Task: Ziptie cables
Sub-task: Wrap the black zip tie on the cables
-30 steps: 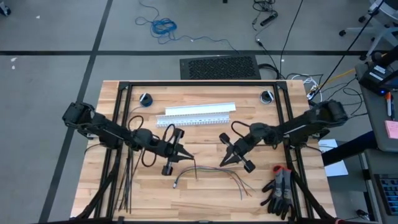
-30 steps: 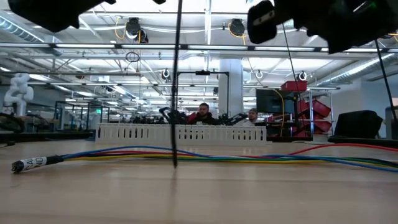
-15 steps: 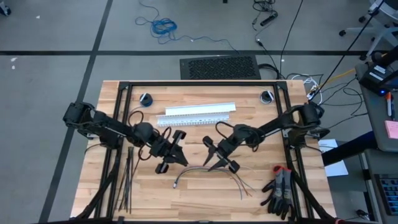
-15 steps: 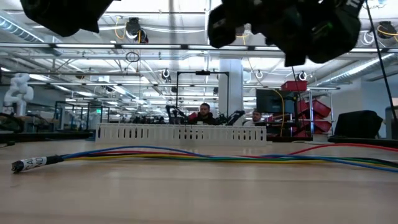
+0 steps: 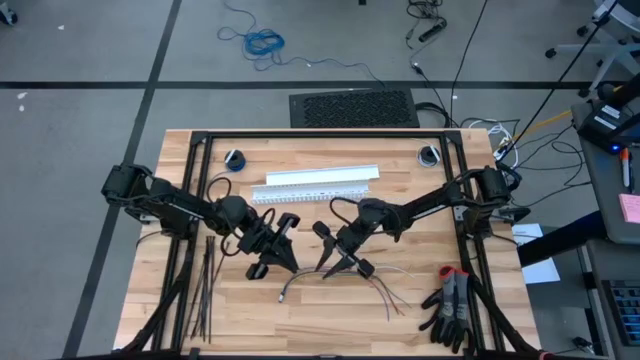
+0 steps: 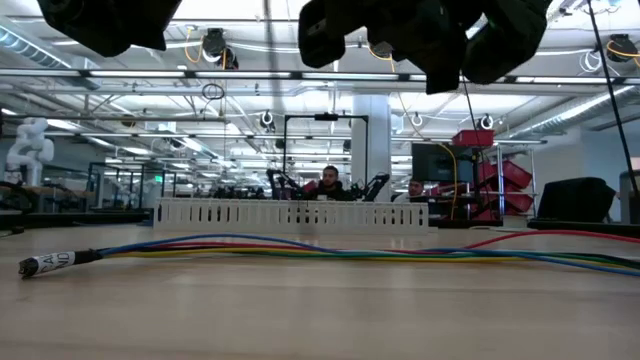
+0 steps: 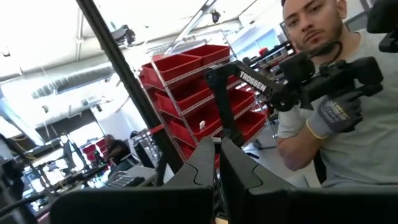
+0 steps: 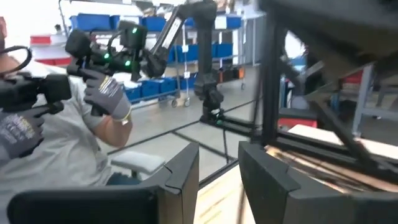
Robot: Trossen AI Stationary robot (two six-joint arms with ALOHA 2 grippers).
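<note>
Step in hand, by judgement: getting the cables [image 5: 345, 277] gathered for tying. Right gripper [image 5: 338, 256] released, nothing between its fingers, hanging well above the bundle's middle. Left gripper [image 5: 272, 255] clenched, high above the bundle's connector end; cannot tell whether a strip is pinched in it.

Cables flat on the table [image 5: 330, 335] in front of both grippers, connector tip toward the left arm, splayed ends toward the right. Zipties [image 5: 205, 295] in a loose pile at the table's left edge, well apart from the bundle.

To do it well: lower the right gripper straight onto the middle, catch all wires together, lift only slightly. Watch the splayed ends, likely to slip out.

Around: white slotted channel [image 5: 315, 185] behind the grippers, pair of gloves [image 5: 450, 305] near the splayed ends, neither in the way. Grippers close together, so collision risk. Person's gloved hand [image 7: 333, 115] in the room beyond.
</note>
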